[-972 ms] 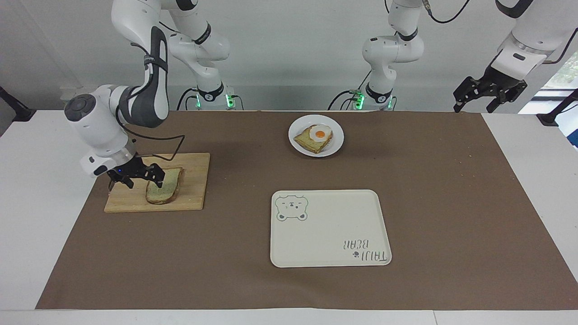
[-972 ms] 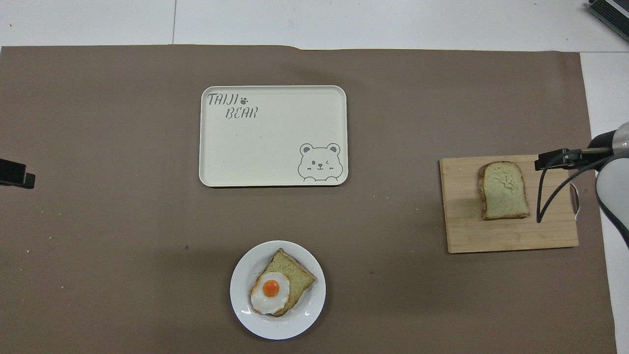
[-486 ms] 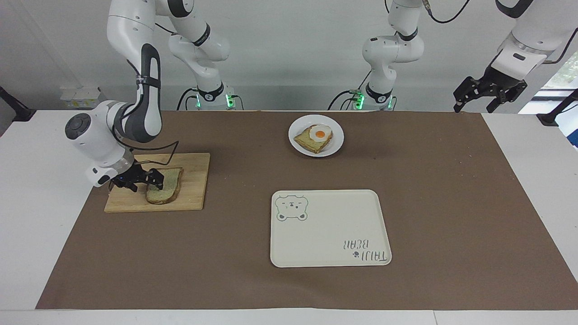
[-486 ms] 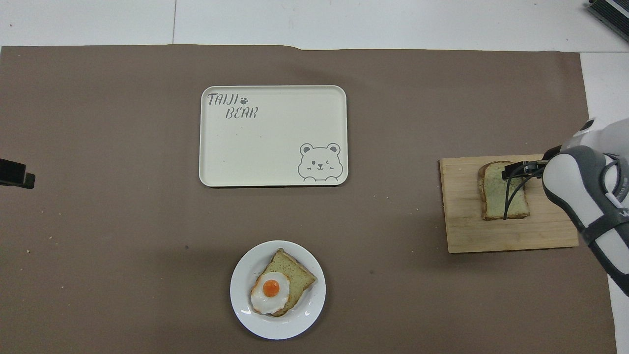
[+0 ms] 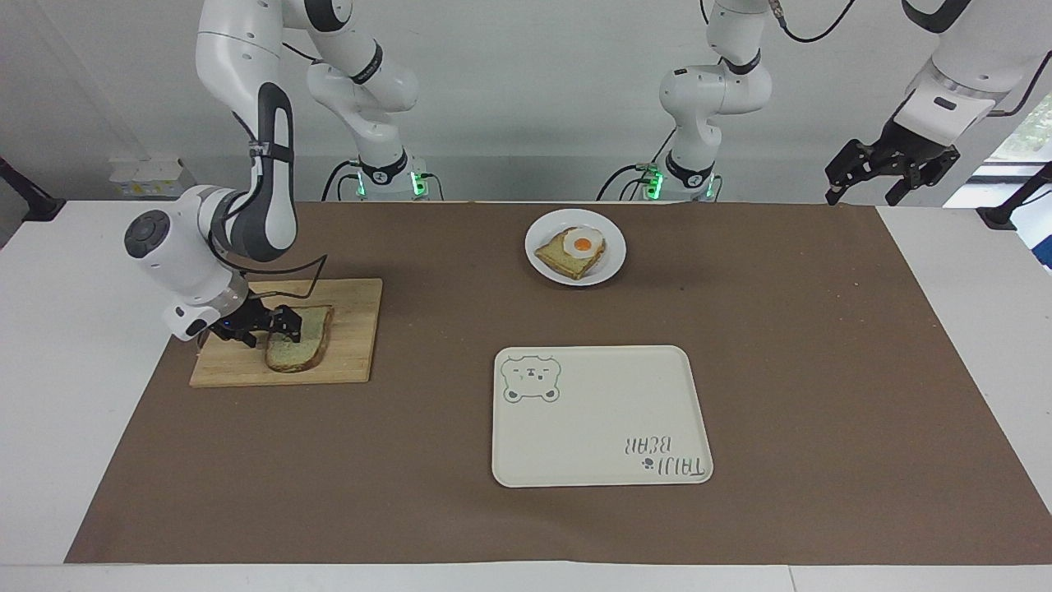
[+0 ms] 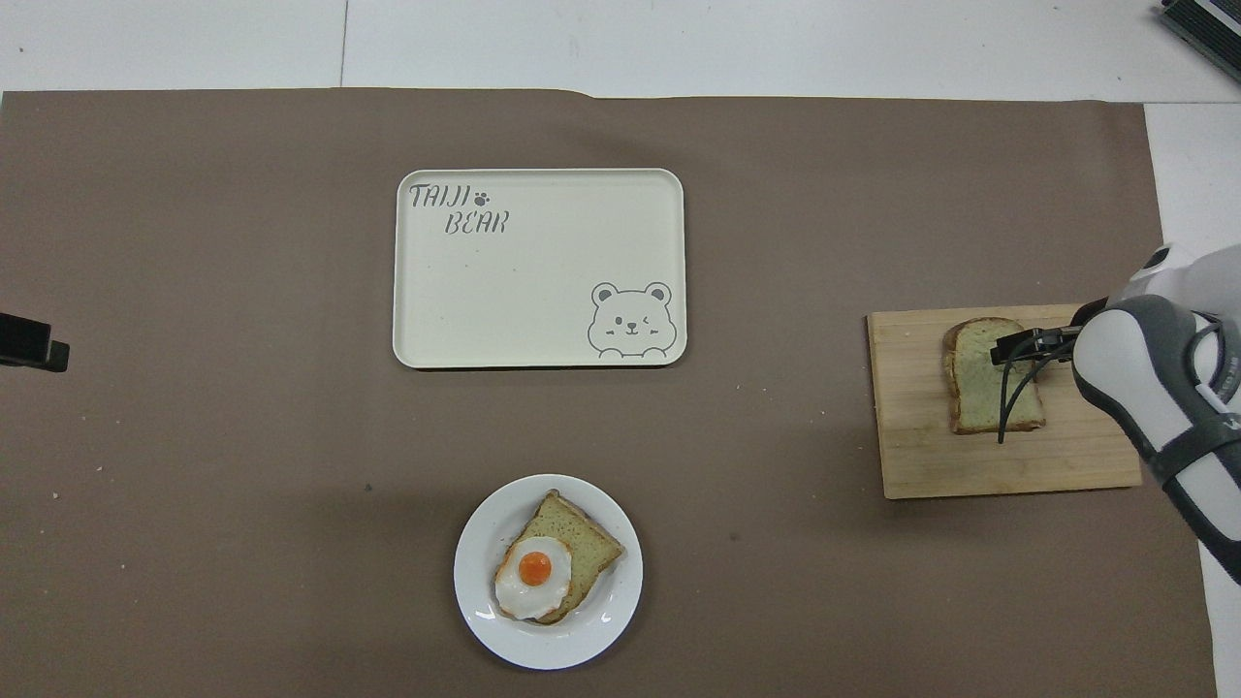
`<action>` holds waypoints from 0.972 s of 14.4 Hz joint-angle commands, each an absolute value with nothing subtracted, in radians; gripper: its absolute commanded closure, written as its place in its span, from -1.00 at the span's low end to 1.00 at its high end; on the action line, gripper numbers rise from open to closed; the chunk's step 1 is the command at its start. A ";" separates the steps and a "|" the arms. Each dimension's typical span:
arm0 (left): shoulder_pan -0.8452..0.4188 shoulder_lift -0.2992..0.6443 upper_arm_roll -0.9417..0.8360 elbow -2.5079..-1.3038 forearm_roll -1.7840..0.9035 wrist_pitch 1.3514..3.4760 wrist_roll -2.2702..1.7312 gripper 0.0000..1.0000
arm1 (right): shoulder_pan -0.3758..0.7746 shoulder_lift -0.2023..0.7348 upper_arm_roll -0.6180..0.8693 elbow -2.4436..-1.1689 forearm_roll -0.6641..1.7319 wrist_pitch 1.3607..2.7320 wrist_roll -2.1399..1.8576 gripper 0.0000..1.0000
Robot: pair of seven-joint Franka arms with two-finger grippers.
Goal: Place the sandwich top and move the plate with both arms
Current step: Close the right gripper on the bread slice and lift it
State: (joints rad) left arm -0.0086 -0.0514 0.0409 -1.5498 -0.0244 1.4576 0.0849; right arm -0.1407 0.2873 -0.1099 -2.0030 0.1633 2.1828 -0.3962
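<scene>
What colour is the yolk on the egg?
Orange. The yolk sits in the white of the egg on the plate; the overhead view shows it best.

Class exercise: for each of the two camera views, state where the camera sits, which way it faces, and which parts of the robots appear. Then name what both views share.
Facing view: high, across the table, looking at the robots; both arms show, the right hand low at the sandwich top on the wooden cutting board, the left hand waiting raised at the table's edge.
Overhead view: high above the robots' end, looking steeply down; only the right arm's wrist and the left hand's tip show.
Shared: the plate with the egg-topped slice, the bear tray, board and sandwich top, turned half round.
</scene>
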 commanded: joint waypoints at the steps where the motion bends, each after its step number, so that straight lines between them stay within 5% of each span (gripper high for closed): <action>1: -0.003 -0.064 0.040 -1.557 -0.026 1.454 0.078 -1.00 | -0.150 0.273 -0.103 -2.028 0.207 2.210 -0.428 1.00; 14: -0.003 -0.064 0.040 -1.557 -0.026 1.454 0.078 -1.00 | -0.150 0.269 -0.104 -1.976 0.206 2.184 -0.403 1.00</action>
